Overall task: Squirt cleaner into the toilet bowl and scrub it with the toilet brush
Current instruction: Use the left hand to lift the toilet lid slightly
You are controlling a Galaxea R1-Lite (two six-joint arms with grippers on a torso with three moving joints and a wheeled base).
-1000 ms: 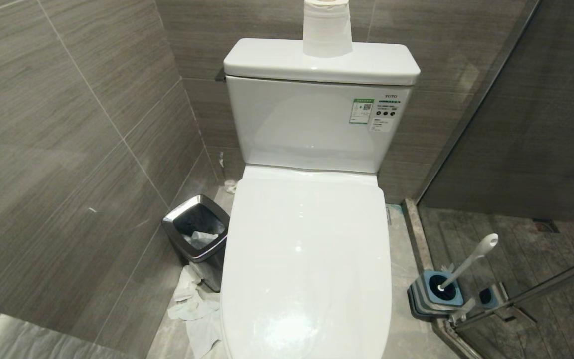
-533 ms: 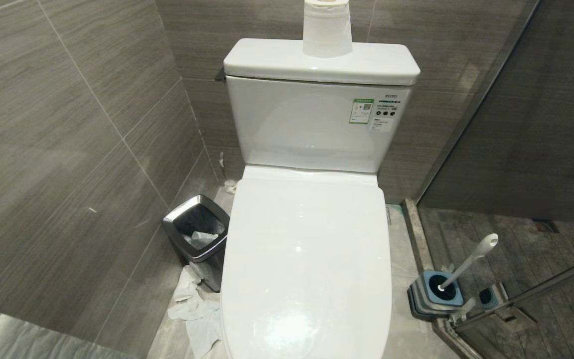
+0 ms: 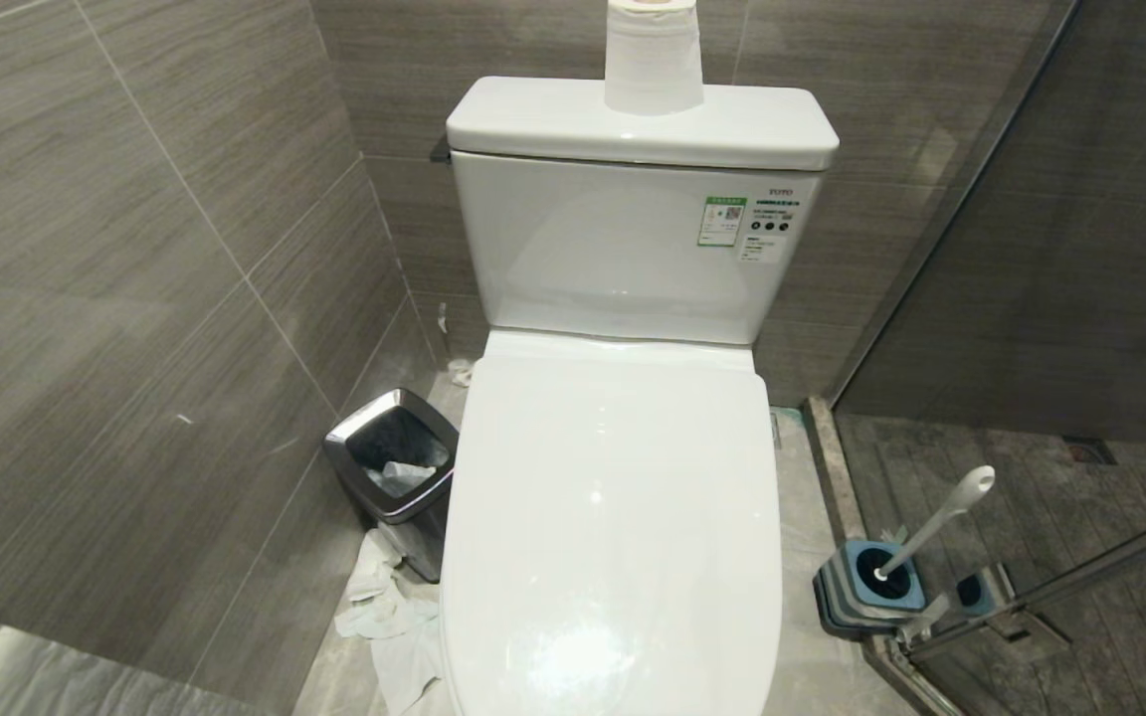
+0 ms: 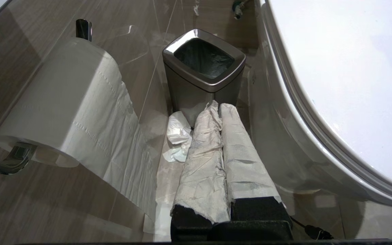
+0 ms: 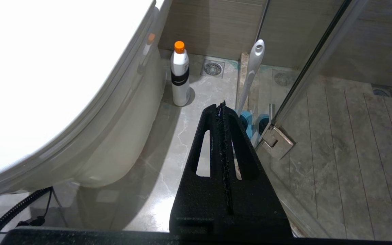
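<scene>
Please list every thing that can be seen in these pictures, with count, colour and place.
toilet: one, white, centre, lid down
paper roll: one, white, on the tank
wall paper roll: one, white, on a chrome holder
bin: one, steel, left of toilet
crumpled paper: white, floor by bin
toilet brush: one, white, in blue-grey holder, right
bottle: one, white, orange cap, floor beside toilet
left gripper: shut, paper-wrapped fingers
right gripper: shut, black

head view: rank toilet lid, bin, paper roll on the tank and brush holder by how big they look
1. toilet lid
2. bin
3. paper roll, partly cut off by the frame's top, so unsure against the bin
4. brush holder
</scene>
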